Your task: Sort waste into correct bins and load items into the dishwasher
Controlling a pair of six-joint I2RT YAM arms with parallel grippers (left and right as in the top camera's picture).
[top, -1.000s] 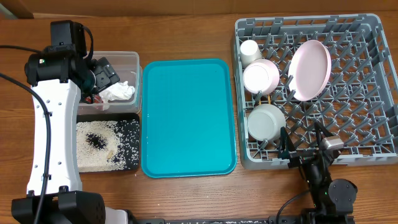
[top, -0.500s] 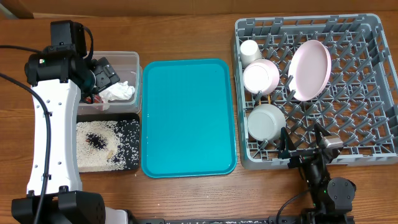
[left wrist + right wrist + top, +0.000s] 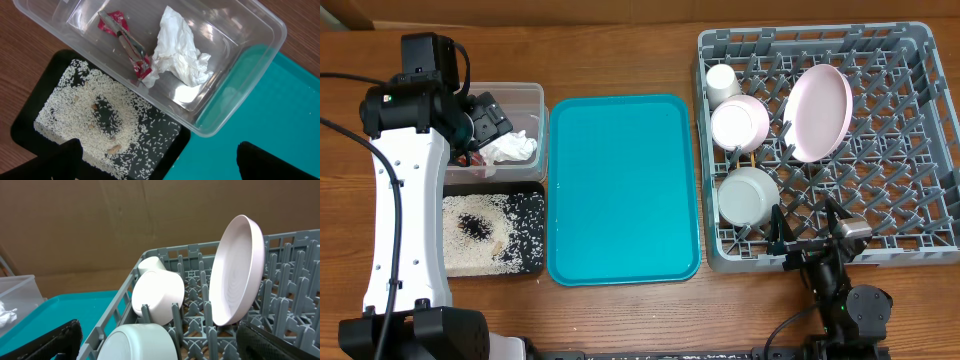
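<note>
Pink plate (image 3: 235, 270) stands on edge in the rack (image 3: 295, 255). I see left gripper (image 3: 165, 162) and right gripper (image 3: 165, 341) spread wide (both gripping nothing).

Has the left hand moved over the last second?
No. In the overhead view the left hand sits over the same end of the clear tub as before, next to the napkin.
</note>
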